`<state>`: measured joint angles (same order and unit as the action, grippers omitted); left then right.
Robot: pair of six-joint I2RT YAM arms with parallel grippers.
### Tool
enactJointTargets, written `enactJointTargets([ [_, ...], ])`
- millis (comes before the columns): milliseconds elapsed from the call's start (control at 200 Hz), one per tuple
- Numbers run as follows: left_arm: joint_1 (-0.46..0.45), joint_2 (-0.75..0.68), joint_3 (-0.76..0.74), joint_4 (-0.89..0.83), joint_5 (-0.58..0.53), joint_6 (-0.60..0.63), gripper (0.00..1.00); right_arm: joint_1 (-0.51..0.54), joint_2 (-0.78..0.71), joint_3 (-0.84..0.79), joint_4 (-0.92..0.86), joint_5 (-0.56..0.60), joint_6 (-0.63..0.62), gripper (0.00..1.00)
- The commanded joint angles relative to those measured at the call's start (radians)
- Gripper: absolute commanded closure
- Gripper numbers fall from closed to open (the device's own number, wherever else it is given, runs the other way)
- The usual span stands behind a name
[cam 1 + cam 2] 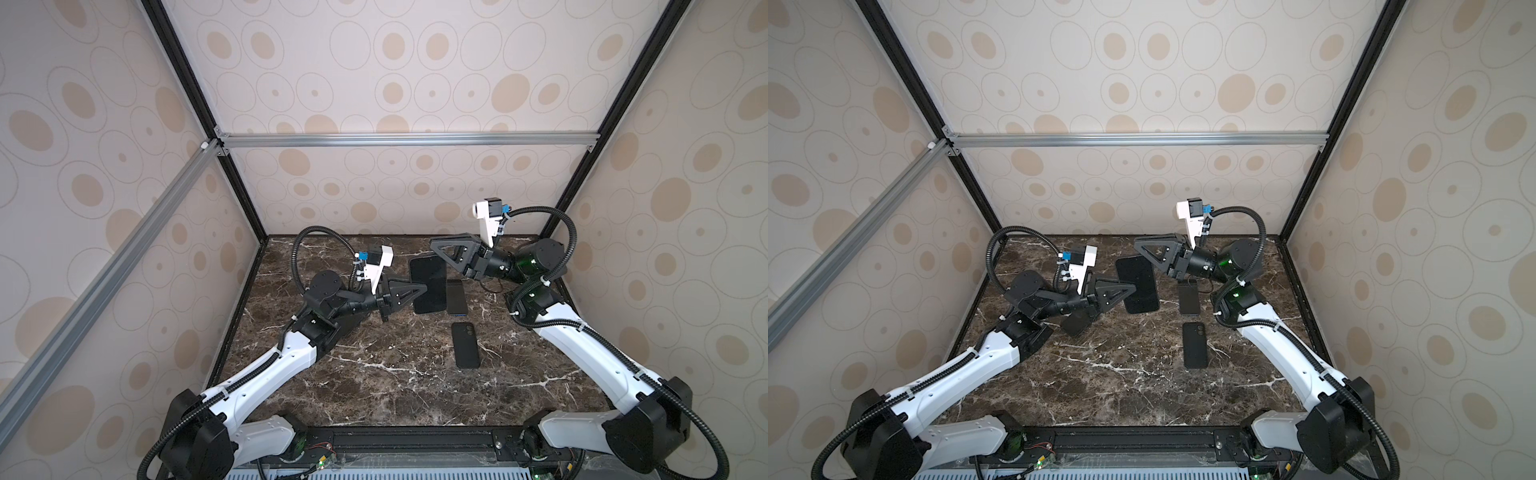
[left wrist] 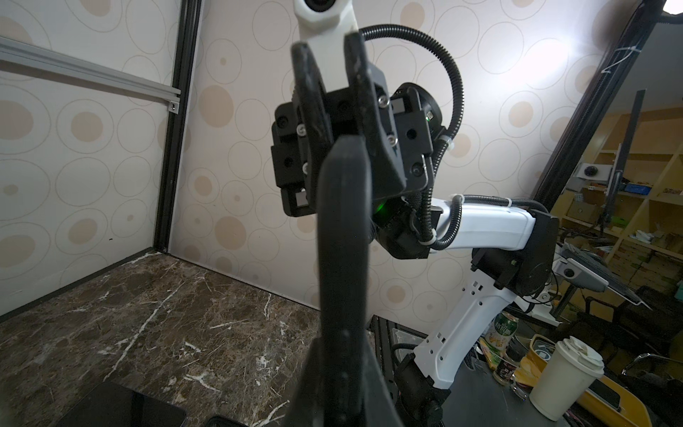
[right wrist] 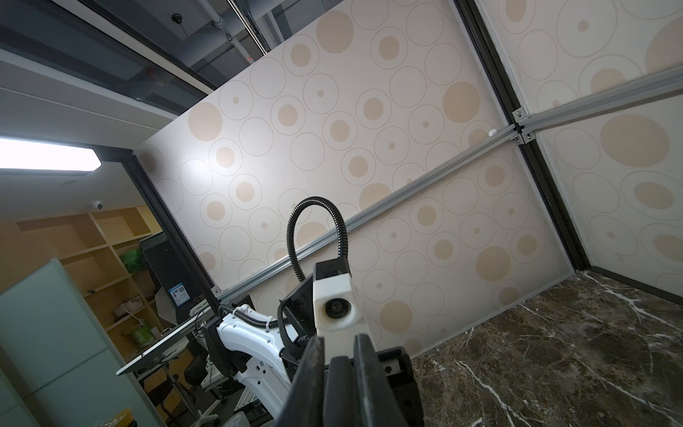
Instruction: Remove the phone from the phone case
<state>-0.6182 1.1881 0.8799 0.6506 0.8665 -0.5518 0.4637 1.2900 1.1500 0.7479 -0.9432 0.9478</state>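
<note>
The left tool is clamped tight on the left long edge of the black phone case, holding it raised above the far middle of the table, its broad dark face turned up towards the top views and its long axis running near to far. From these views I cannot tell whether the phone sits inside it. The right tool reaches in from the right at the case's far end; in the left wrist view its two fingers stand narrowly on either side of that end of the case, and in the right wrist view the dark edge fills the gap between them, though whether they pinch it firmly cannot be told. Just right of the raised case a dark phone lies flat on the table. Nearer, another black handset or case, with camera holes at its far end, also lies flat, apart from both tools.
</note>
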Motion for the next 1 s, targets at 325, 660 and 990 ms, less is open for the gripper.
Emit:
enactJointTargets([
  [325,-0.011,-0.045,0.059,0.006,-0.009,0.148,1.0,0.02,-0.06,0.016,-0.113,-0.039,0.114,1.0],
  [660,-0.011,0.02,0.129,0.081,0.159,0.145,1.0,0.02,-0.039,0.036,-0.102,-0.056,0.196,1.0],
  [990,-0.012,-0.021,0.172,-0.073,0.144,0.283,1.0,0.02,-0.014,0.069,-0.186,-0.107,0.203,1.0],
])
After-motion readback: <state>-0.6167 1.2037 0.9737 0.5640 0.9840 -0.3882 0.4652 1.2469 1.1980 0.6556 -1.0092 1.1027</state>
